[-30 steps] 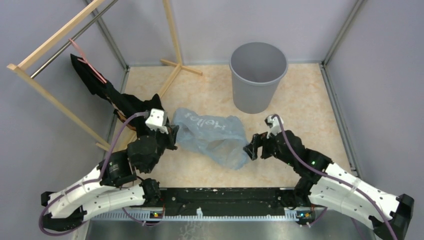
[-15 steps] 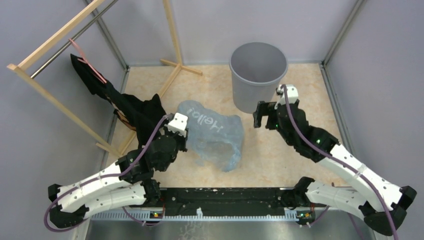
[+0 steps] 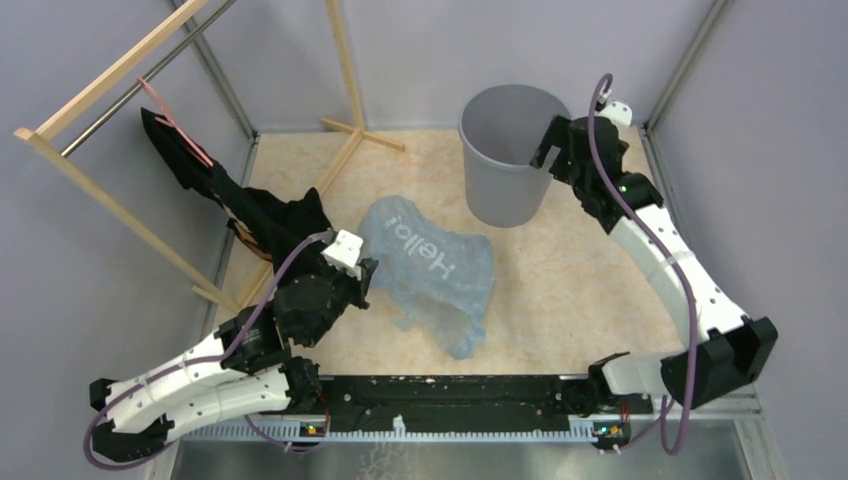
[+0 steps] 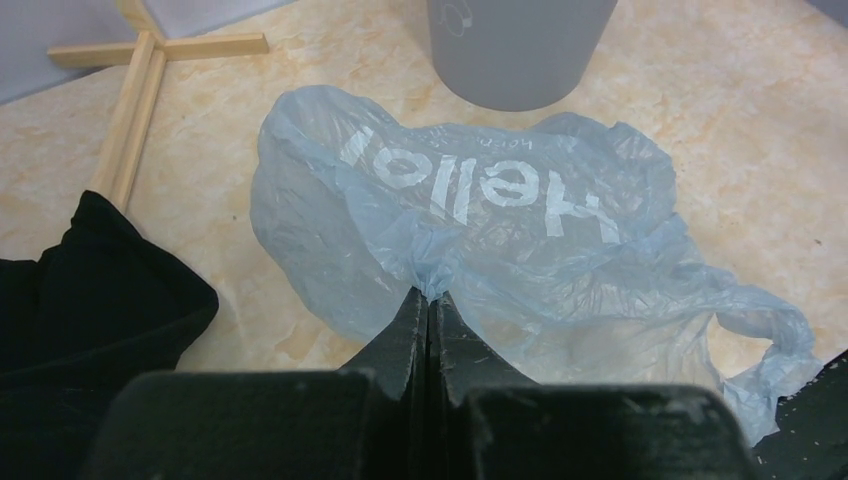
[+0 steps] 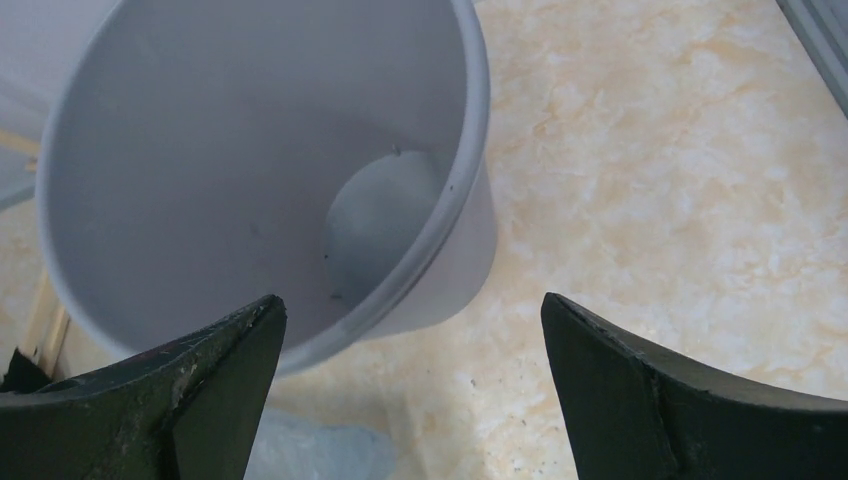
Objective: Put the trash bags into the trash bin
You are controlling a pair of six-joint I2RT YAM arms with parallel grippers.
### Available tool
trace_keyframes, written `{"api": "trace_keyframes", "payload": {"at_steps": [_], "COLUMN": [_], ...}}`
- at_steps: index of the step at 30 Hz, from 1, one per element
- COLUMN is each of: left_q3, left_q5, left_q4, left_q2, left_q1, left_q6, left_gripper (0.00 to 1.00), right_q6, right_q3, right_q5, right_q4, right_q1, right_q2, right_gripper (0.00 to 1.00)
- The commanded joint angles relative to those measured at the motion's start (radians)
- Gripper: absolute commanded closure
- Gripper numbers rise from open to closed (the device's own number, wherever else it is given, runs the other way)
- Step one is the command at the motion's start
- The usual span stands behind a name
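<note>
Cloth point(image 3: 270, 215), black, sits at your far left, partly on the desk point(image 3: 600, 260). Your left end effector point(image 4: 428, 305) is pressed together, pinching a fold of the pale-blue bag point(image 4: 480, 230). The bag lies crumpled on the desk, near the grey bin point(image 3: 505, 170) but outside it. Your right end effector point(image 5: 410, 300) is spread wide just above the bin's rim, holding nothing.
</note>
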Motion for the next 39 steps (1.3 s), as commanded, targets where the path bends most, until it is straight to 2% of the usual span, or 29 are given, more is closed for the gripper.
{"api": "trace_keyframes", "payload": {"at_steps": [1, 5, 7, 9, 11, 19, 24, 29, 34, 36, 39], "left_q3": [0.004, 0.004, -0.001, 0.0, 0.007, 0.006, 0.008, -0.016, -0.025, -0.01, 0.058], "left_q5": [0.019, 0.051, 0.059, 0.062, 0.064, 0.074, 0.111, 0.126, 0.144, 0.151, 0.146], "left_q4": [0.022, 0.025, 0.028, 0.027, 0.021, 0.032, 0.047, 0.102, 0.173, 0.198, 0.175], "left_q2": [-0.037, -0.053, -0.056, -0.051, -0.046, -0.072, -0.11, -0.203, -0.317, -0.345, -0.337], "left_q1": [0.003, 0.003, 0.003, 0.003, 0.003, 0.005, 0.006, 0.007, 0.006, 0.006, 0.006], "left_q6": [0.005, 0.012, 0.014, 0.016, 0.016, 0.024, 0.007, 0.021, 0.036, 0.05, 0.062], "left_gripper": [1.0, 0.99, 0.99, 0.99, 0.99, 1.0, 1.0, 1.0, 1.0, 1.0, 1.0], "right_q6": [0.138, 0.235, 0.257, 0.209, 0.206, 0.177, 0.133, 0.024, -0.089, -0.126, -0.174], "right_q3": [0.096, 0.151, 0.195, 0.211, 0.204, 0.124, 0.107, 0.116, 0.087, 0.064, 0.022], "right_q5": [0.127, 0.221, 0.207, 0.13, 0.116, 0.165, 0.154, 0.1, -0.057, -0.116, -0.203], "right_q4": [0.012, -0.038, -0.089, -0.073, -0.073, -0.07, -0.083, -0.107, -0.13, -0.128, -0.111], "right_q1": [-0.014, -0.014, -0.014, -0.014, -0.011, 0.02, 0.036, 0.07, 0.09, 0.095, 0.107], "right_q2": [0.087, 0.181, 0.227, 0.248, 0.245, 0.213, 0.206, 0.187, 0.137, 0.112, 0.069], "right_gripper": [0.02, 0.04, 0.06, 0.16, 0.24, 0.4, 0.63, 0.81, 0.92, 1.0, 1.0]}}
